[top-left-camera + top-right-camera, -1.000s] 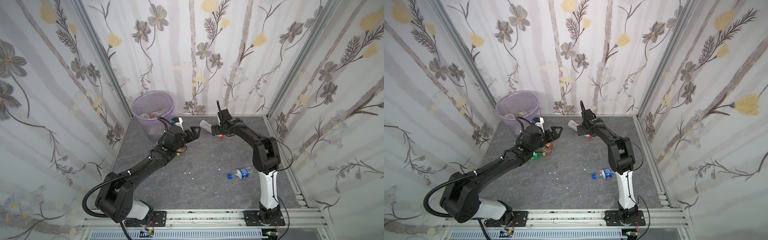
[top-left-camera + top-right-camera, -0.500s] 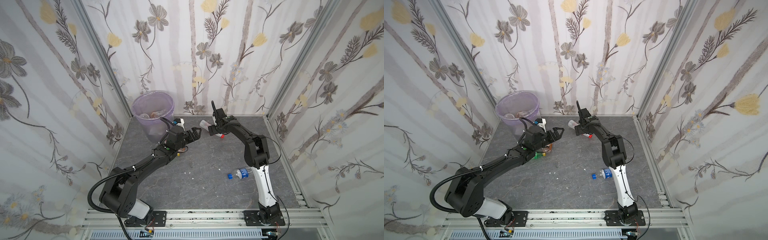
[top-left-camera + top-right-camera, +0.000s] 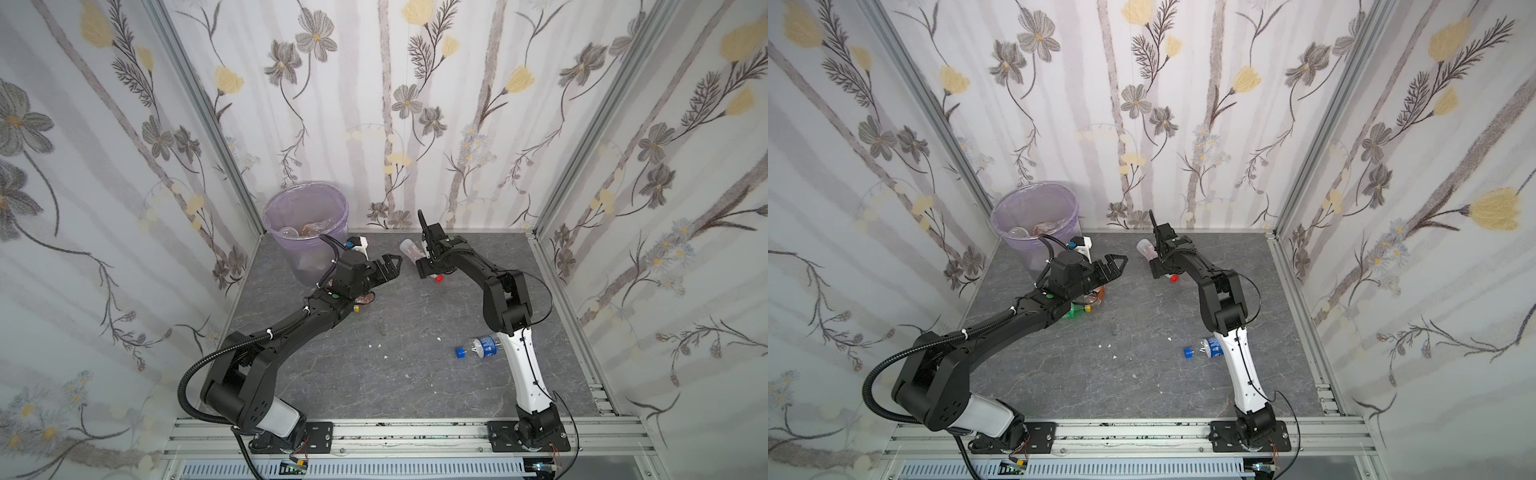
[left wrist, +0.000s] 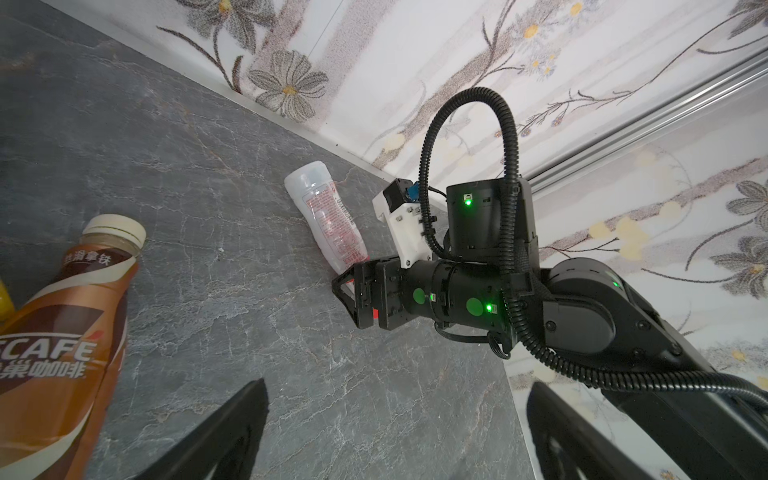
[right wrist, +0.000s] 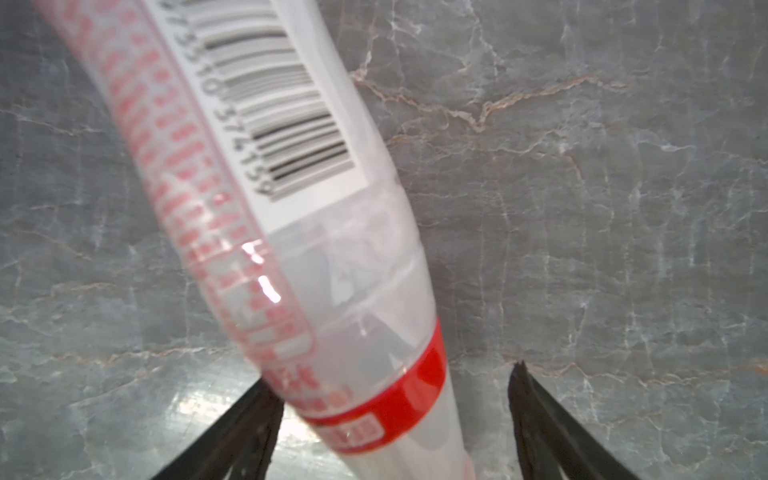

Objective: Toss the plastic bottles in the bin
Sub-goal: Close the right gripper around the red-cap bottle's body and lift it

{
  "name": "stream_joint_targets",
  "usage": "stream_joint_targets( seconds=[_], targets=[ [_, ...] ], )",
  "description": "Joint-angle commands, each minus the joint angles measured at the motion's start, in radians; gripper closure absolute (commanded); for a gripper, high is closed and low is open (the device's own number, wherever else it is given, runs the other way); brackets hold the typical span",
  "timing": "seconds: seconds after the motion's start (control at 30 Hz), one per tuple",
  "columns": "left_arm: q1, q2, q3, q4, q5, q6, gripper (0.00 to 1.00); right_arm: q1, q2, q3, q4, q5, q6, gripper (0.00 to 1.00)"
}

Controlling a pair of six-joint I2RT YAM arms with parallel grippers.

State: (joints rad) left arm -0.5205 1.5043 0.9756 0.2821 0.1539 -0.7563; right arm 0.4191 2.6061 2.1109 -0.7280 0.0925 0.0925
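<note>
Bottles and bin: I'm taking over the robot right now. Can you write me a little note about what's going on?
Left gripper: open, empty; brown coffee bottle and green bottle lie beneath its wrist.
Right gripper: open, jaws either side of the neck of the frosted bottle, not clamped yet.
Done: a few bottles are in the bin.
Left: frosted, brown, green, plus the blue-labelled bottle by the right arm.

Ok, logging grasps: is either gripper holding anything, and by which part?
Nothing held. Right gripper straddles the frosted bottle near its neck, one finger apart; left gripper is empty.
</note>
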Motion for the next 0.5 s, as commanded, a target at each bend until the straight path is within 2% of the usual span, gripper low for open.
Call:
stream_joint_targets(
  seconds=[0.0,0.47],
  targets=[
    [0.001,0.005,0.003,0.033,0.002,0.012,0.00,0.007,0.012,0.010,0.007,0.008,-0.014,0.21],
    [0.001,-0.003,-0.005,0.034,0.000,0.009,0.00,0.018,0.017,0.009,-0.005,0.000,-0.003,0.47]
  ],
)
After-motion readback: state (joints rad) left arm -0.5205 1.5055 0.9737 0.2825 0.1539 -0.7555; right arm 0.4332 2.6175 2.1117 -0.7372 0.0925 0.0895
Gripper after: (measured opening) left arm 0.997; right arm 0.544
